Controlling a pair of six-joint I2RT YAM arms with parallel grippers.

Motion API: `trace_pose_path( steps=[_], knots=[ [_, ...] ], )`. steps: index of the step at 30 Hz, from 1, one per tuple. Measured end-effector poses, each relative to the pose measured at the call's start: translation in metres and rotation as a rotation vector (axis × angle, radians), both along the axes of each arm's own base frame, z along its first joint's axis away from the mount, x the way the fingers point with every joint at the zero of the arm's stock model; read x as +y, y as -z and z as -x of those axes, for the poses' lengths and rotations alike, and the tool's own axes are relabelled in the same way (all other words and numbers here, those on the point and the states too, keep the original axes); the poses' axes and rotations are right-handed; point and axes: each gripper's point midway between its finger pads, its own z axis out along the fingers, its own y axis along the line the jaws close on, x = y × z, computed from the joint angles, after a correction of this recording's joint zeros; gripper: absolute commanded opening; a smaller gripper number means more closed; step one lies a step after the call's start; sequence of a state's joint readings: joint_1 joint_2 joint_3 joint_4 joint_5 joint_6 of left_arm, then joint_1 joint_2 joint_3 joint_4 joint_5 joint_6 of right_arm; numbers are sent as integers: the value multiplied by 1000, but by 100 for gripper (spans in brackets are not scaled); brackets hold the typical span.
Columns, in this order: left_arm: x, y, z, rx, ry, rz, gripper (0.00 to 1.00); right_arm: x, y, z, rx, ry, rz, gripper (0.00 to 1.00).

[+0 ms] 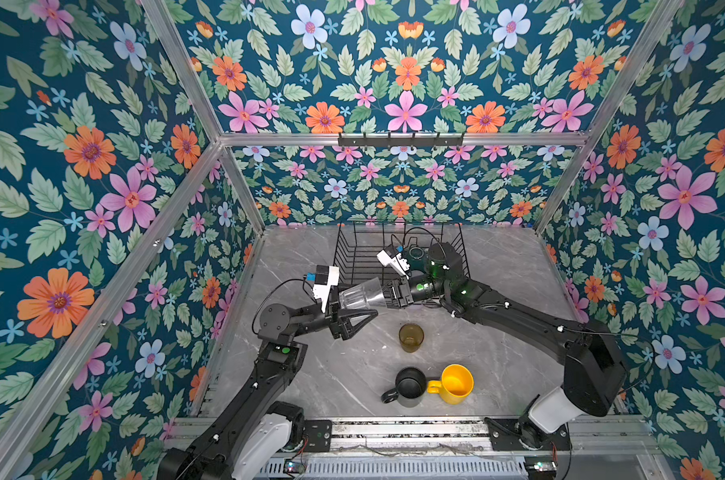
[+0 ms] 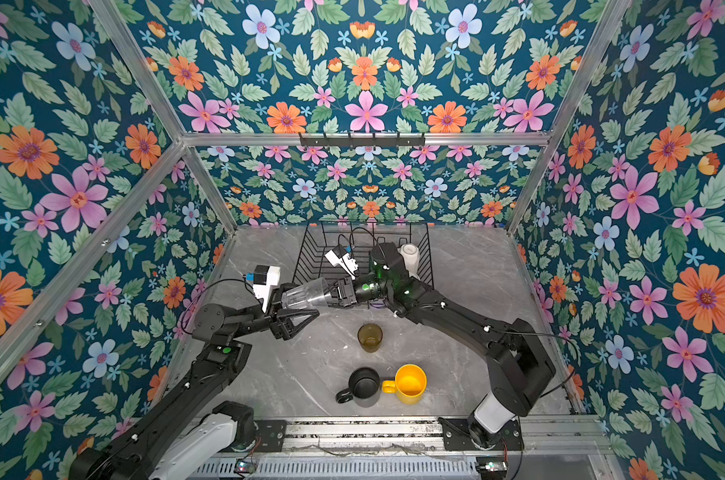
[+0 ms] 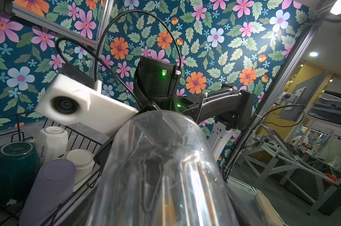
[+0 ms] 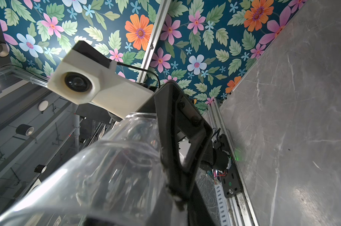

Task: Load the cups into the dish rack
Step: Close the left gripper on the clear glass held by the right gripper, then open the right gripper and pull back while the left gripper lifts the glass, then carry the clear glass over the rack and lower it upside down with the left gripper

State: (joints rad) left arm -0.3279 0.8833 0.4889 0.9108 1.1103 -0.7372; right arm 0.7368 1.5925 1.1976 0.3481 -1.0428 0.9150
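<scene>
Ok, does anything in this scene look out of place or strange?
Yes. The clear tapered glass hangs sideways in the air between the left hand and the right hand, outside the black wire dish rack. Small white specks lie on the grey marble table.

The clear glass (image 1: 358,295) is transparent and glossy. The amber glass (image 1: 410,337) is translucent and glossy. The black mug (image 1: 410,386) is matt. The yellow mug (image 1: 456,384) is smooth. The dish rack (image 1: 344,249) is black coated wire. The table (image 1: 510,266) is smooth and marble-patterned.
</scene>
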Motion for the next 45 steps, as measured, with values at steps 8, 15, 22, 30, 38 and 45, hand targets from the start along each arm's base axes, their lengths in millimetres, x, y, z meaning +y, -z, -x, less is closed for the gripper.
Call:
trace_pose_path(
  steps=[8, 15, 22, 30, 38, 45],
  knots=[
    [1, -6, 2, -9, -4, 2, 0, -3, -4, -1, -12, 24, 3, 45],
    [2, -11, 0, -21, -30, -7, 0, -28, 3, -16, -19, 121, 27, 57],
    [2, -13, -14, -6, -87, -34, 0, -70, 8, -38, -33, 294, 73, 66],
    [4, -7, -66, 78, -280, -167, 0, -124, -2, -42, -224, 576, 221, 90],
    [10, 20, -137, 238, -474, -378, 0, -172, 15, -41, -353, 769, 375, 97],
    [18, 47, -200, 357, -617, -578, 0, -184, 25, -38, -390, 800, 426, 99]
  ],
)
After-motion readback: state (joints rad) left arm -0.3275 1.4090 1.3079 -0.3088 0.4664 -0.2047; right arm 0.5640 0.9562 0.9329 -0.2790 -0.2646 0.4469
